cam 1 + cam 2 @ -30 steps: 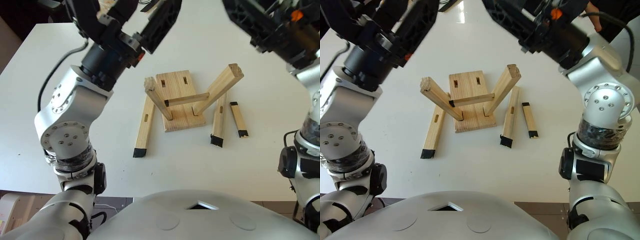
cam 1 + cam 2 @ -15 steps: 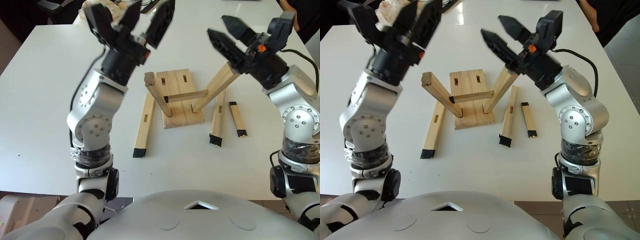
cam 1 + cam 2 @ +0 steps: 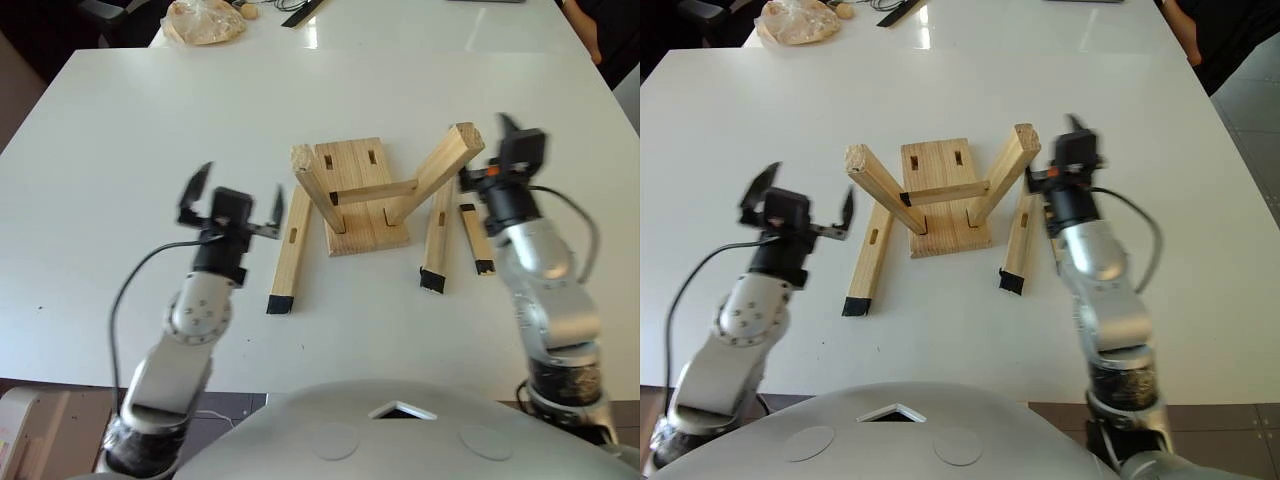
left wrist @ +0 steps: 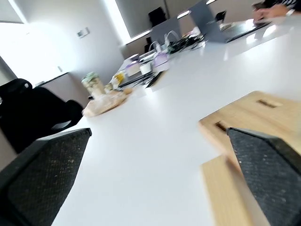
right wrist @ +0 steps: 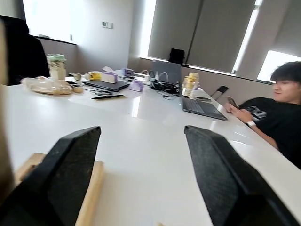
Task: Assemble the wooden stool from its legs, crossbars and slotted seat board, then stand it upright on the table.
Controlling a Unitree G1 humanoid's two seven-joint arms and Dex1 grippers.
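Note:
The slotted seat board [image 3: 362,196] lies flat mid-table, with two legs [image 3: 318,190] [image 3: 435,175] standing slanted in its slots. A crossbar [image 3: 376,192] joins them. One loose leg [image 3: 289,250] lies to the board's left. To its right lie another loose leg [image 3: 436,245] and a short crossbar [image 3: 476,238]. My left gripper [image 3: 237,200] hangs open low over the table, just left of the left loose leg. My right gripper [image 3: 512,140] is open beside the top of the right slanted leg, with nothing in it. In the left wrist view the seat board [image 4: 249,113] lies beyond my open fingers [image 4: 51,169].
A crumpled bag [image 3: 204,20] and a dark cable [image 3: 300,8] lie at the table's far edge. The white table [image 3: 130,130] is bare on the left side and along the front. A second table with laptops [image 5: 202,107] stands behind.
Both arms have come down from high over the table to low positions nearer the front, left of and right of the stool parts. The wooden parts have not moved.

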